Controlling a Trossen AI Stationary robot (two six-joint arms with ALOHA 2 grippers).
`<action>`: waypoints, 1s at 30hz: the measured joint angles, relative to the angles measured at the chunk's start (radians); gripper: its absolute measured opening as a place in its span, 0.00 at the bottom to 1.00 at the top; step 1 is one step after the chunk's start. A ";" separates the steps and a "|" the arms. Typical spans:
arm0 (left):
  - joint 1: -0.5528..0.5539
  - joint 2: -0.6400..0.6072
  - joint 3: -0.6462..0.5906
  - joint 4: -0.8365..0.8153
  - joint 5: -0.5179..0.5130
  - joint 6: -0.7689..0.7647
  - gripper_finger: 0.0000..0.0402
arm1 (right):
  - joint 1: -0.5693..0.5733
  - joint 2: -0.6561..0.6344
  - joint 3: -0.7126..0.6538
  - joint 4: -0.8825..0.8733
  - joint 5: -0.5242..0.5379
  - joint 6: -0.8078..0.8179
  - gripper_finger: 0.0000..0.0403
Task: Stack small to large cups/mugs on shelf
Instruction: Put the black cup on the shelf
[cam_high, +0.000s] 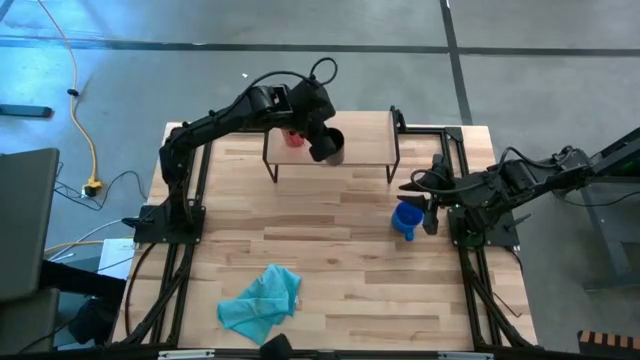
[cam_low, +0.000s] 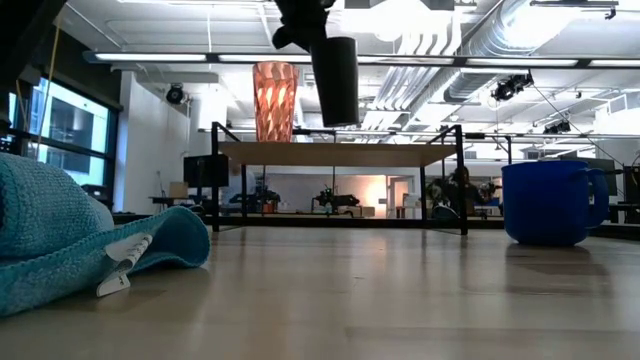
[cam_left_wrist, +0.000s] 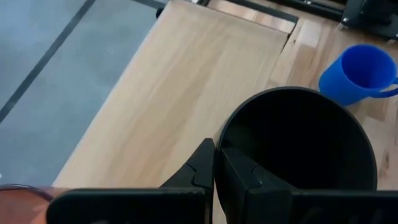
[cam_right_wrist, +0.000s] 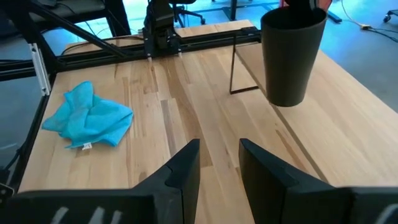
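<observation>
My left gripper is shut on the black cup and holds it in the air over the shelf, near the board's middle. The red ribbed tumbler stands upright on the shelf board, just left of the black cup. The blue mug stands on the tabletop right of the shelf. My right gripper is open and waits beside the blue mug, on its right. My left gripper pinches the black cup's wall at the rim, one finger inside the cup and one outside. The fingers come from above, pointing down. The cup hangs below them, mouth up and close to upright, lifted clear of the shelf board.
A crumpled teal cloth lies near the table's near edge, left of centre. The shelf's thin black legs stand on the far part of the tabletop. Bare wood lies between the cloth and the shelf.
</observation>
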 joint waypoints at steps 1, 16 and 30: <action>0.000 0.000 0.000 0.001 -0.004 0.000 0.00 | 0.000 0.001 0.000 0.000 0.000 0.001 0.26; 0.019 0.029 0.000 0.011 0.013 -0.021 0.00 | 0.000 0.002 0.000 -0.004 0.000 -0.002 0.26; 0.022 0.030 0.000 0.015 -0.025 0.009 0.00 | 0.000 0.002 0.000 -0.007 0.001 -0.002 0.26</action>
